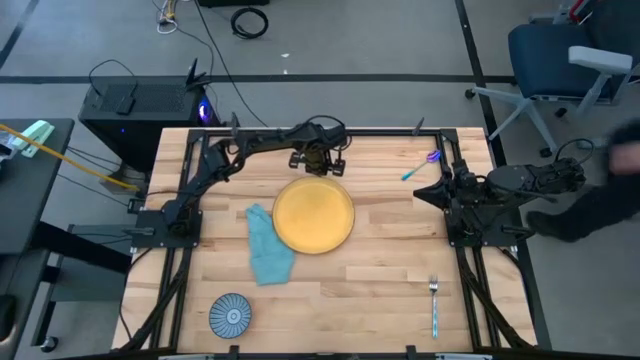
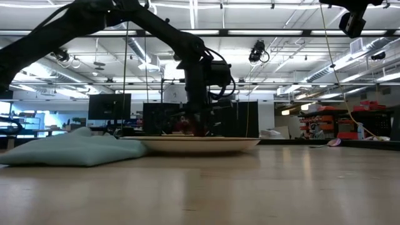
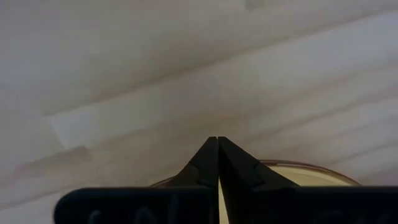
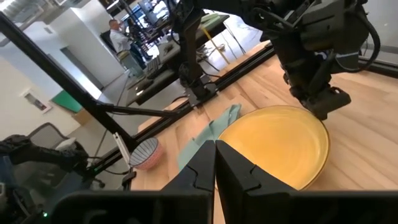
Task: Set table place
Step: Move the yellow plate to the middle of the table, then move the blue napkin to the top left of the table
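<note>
Yellow plate [image 1: 313, 216] sits about mid-table [image 1: 390, 290] in the high view, with the left gripper [image 1: 318, 170] down at its far rim, arm reaching in from the left mount; the plate body lies straight toward the near edge from the jaws. Blue-green cloth [image 1: 266, 246] touches or slightly underlaps the plate's left side, patterned bowl [image 1: 231, 314] is near the front-left corner, fork [image 1: 435, 304] well apart at front right, spoon [image 1: 421, 165] far right near the right gripper [image 1: 432, 189], which waits folded at its mount. Open planks right of the plate and toward the near edge give room to slide; the cloth blocks the left. Low view: left gripper [image 2: 195, 125] comes down vertically onto the plate's [image 2: 194, 144] far rim, cloth [image 2: 75, 149] bunched beside it; whether the rim is actually nipped cannot be told. Left wrist view: jaws clenched tip to tip, plate rim [image 3: 311, 174] on the near side of their tips, apparently not between them. Right wrist view: right jaws likewise pressed together, empty, looking across at plate [image 4: 280, 146], cloth [image 4: 211, 134], bowl [image 4: 144, 154]. Judgement: left arm is the nearer one for any plate move.
</note>
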Controlling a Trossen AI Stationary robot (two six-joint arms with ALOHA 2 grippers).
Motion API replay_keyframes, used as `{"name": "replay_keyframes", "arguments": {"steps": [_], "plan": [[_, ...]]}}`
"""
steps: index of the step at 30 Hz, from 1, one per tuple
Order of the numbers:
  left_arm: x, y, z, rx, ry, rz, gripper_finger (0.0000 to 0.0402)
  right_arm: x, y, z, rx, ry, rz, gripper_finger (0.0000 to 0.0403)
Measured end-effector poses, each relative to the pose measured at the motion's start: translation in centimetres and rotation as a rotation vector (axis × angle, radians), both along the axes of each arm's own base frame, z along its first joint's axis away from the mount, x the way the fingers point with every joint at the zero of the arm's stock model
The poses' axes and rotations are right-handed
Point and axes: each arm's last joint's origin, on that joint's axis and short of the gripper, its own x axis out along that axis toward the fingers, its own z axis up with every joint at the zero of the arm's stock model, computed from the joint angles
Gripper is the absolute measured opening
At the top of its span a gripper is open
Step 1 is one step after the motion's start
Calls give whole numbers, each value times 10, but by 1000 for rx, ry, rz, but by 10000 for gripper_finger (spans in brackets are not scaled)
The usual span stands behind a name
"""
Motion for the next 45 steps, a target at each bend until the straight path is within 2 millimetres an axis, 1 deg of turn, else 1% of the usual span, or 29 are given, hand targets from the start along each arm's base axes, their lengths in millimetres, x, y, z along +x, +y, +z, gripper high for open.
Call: {"name": "replay_keyframes", "arguments": {"steps": [4,9,12,15,18,20,24,28,32,35,39,42,45], "plan": [[1,-2,0,-8,-3,10,13,0,0,0,1,0,3,17],[1,-3,7,-3,-18,11,26,0,0,0,0,1,3,17],[-1,-2,17,5,-40,16,30,0,0,0,0,1,3,17],[-5,2,35,22,-84,25,31,0,0,0,-1,3,3,17],[-13,5,63,43,-160,25,26,0,0,0,-1,4,3,17],[-20,6,86,59,-214,-22,23,0,0,0,-2,4,3,17],[-42,-2,140,108,-327,-114,16,0,0,0,-1,4,3,17],[-71,-14,194,160,-447,-123,13,0,0,-1,-7,7,4,17],[-107,-32,249,242,-589,-128,13,0,0,-1,-24,8,7,17],[-136,-50,284,297,-695,-137,19,0,0,-1,-28,9,8,17],[-175,-75,322,348,-822,-144,25,0,0,-1,-29,9,9,17],[-199,-95,341,372,-894,-174,22,0,0,-1,-29,8,9,17],[-220,-114,354,376,-948,-214,16,0,0,-1,-29,9,9,17]]}}
